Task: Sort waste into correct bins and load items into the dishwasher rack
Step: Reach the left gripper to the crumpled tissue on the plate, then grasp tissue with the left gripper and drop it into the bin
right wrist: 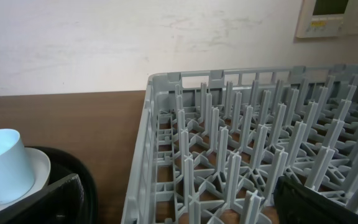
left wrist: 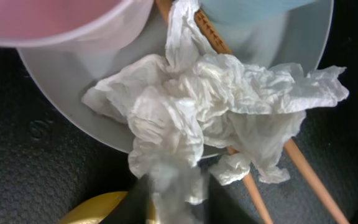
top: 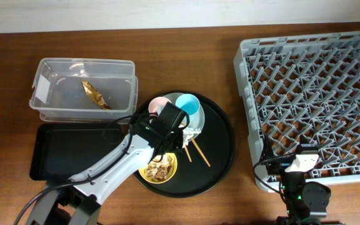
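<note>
Sorting waste: the left tool (left wrist: 169, 202) pinches a fold of the crumpled white napkin (left wrist: 197, 106) on the pale plate (left wrist: 61, 81), over the chopsticks (left wrist: 303, 168). Next: lift it clear and carry it left to the clear tub (top: 86, 61). The right tool (right wrist: 179, 205) stands spread.

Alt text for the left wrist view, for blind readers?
A crumpled white napkin lies on a pale plate over wooden chopsticks, its lower end between the fingers of the left gripper. A pink cup and blue cup edge the top; black tray beneath.
</note>
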Tool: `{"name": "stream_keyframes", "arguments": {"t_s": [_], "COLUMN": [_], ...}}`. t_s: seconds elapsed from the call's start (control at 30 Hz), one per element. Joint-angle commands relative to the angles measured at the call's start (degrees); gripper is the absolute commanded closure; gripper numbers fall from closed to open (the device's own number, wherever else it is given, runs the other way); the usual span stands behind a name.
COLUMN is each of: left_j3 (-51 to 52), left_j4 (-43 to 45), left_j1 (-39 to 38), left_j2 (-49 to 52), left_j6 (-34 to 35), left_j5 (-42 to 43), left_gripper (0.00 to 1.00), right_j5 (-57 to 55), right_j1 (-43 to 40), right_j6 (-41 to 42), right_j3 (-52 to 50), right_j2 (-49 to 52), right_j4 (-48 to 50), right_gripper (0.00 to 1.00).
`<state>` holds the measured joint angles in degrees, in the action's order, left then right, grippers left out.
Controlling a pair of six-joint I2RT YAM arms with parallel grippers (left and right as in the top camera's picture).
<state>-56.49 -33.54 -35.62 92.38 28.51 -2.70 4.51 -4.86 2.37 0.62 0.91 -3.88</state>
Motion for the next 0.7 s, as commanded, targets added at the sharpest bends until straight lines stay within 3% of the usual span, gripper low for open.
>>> {"name": "stream_keyframes", "arguments": {"t_s": [0.0,0.37,0.67], "left_j3": [-0.57,-7.74,-13.03], "left_j4": [0.09,-7.45,-12.17], "left_j1": [-0.22,-0.22,-0.11], "left_j2": [0.57,-3.28,-8.94], "left_j6": [0.09,-2.32,-3.34], "left_j5": [-1.68,-2.05,-10.99], "left_gripper": [1.00,1.00,1.00], "right_j5": [-0.31,-0.31,-0.28], "right_j1": [-0.35,-0.35,-0.35], "right_j6": [0.02,0.02,0.02], "right_j3": [-0.31,-0.31,-0.31], "right_j2": [-0.28,-0.28,-0.28], "right_j4": [-0.26,-0.26,-0.26], "right_gripper": [0.01,0.01,0.01]}}
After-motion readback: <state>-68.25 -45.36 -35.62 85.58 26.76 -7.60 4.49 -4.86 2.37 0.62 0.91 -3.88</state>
